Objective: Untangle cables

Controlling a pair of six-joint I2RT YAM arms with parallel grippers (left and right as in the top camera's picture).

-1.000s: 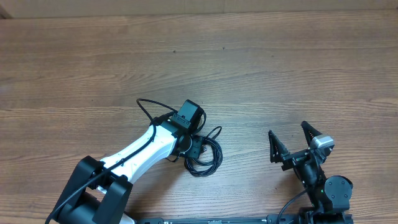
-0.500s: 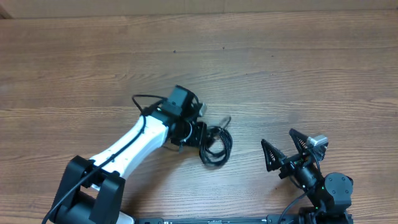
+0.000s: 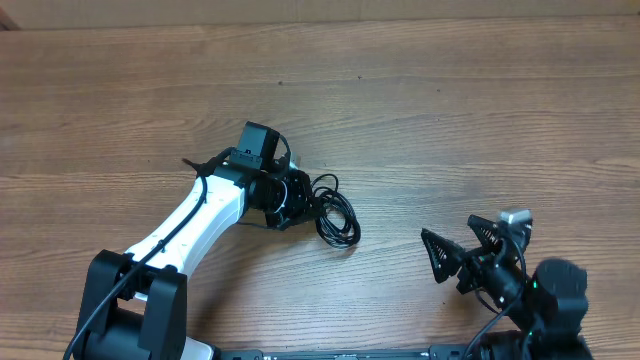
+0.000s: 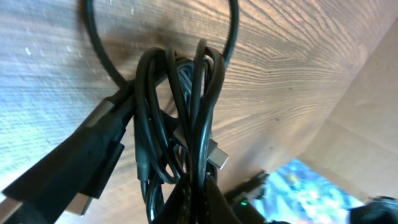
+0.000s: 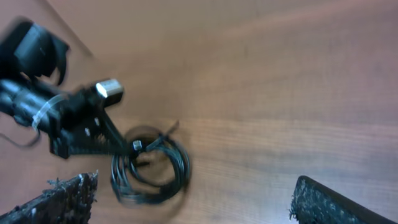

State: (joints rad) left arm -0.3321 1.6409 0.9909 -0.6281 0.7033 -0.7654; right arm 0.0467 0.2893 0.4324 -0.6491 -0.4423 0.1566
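Note:
The cables are a tangled bundle of thin black loops held above the wooden table, just right of my left gripper. That gripper is shut on the bundle. In the left wrist view the cables rise from between the closed fingers, with a metal plug and a larger black connector showing. My right gripper stands open near the front right, well apart from the bundle. From its wrist view the cables lie ahead and to the left, beyond its wide-spread fingers.
The wooden table fills the views, with its far edge at the top. The left arm's white link reaches diagonally from the front left. A thick black arm cable loops beside the left wrist.
The left gripper has swung farther back, dragging the cable bundle with it. The right gripper has shifted and turned slightly near the front edge, still open.

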